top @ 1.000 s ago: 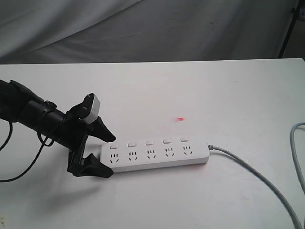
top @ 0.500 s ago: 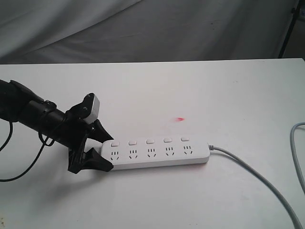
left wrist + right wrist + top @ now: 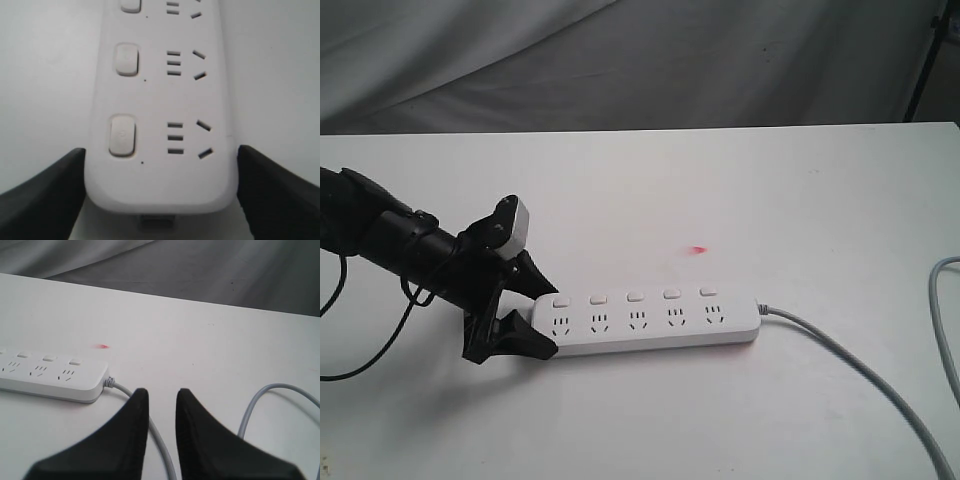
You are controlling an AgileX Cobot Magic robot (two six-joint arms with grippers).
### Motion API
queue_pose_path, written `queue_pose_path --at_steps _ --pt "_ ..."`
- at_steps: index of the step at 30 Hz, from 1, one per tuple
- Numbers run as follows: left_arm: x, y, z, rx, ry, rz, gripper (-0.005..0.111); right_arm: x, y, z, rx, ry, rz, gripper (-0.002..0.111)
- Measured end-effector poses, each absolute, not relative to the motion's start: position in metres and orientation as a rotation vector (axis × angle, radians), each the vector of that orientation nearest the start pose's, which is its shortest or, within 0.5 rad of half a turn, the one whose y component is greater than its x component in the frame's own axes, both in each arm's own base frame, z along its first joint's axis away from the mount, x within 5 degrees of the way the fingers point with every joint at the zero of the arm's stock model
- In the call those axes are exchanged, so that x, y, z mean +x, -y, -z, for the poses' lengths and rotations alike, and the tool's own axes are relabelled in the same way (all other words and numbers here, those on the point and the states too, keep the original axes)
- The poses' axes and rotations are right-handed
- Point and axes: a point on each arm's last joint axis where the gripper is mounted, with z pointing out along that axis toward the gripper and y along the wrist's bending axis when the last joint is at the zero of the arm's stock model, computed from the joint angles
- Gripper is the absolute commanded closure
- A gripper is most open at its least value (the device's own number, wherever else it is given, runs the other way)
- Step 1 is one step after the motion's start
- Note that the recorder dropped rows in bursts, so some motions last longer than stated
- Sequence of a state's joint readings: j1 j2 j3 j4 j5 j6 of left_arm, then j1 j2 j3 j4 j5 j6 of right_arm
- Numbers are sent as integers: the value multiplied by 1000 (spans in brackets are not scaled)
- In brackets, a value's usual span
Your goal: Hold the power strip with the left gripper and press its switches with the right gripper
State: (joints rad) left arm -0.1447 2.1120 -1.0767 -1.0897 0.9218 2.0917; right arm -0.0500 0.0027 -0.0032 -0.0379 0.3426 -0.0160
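Note:
The white power strip (image 3: 650,322) lies flat on the table, its row of switches (image 3: 633,297) along the far side. My left gripper (image 3: 548,322), on the mostly black arm, grips the strip's left end with one black jaw on each long side. In the left wrist view both jaws press the sides of the power strip (image 3: 160,100), just behind the nearest of the switches (image 3: 122,135). My right gripper (image 3: 161,392) is out of the exterior view. It hovers past the cord end of the power strip (image 3: 50,375), fingers slightly apart and holding nothing.
The grey cord (image 3: 860,375) runs from the strip's right end towards the front right corner and loops back at the table's right edge. The same cord (image 3: 150,430) passes under the right gripper. A small red spot (image 3: 697,249) marks the white table (image 3: 720,180).
Over the last second the left gripper stayed at the strip's end and its jaws closed in on the sides. In the last half second nothing moved.

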Motion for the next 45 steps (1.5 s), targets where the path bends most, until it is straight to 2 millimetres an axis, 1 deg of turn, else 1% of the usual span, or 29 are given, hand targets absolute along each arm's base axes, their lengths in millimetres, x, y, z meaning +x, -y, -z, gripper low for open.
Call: queue_pose_path --at_steps 39,42,45 --pt "335 114 -90 1648 -1939 851 107 54 4 -183 7 -1824 83 89" --pt "335 114 -90 1648 -1939 851 107 55 4 -190 5 -1745 84 89" --pt "335 114 -90 1648 -1939 851 107 56 3 -205 0 -1582 84 89"
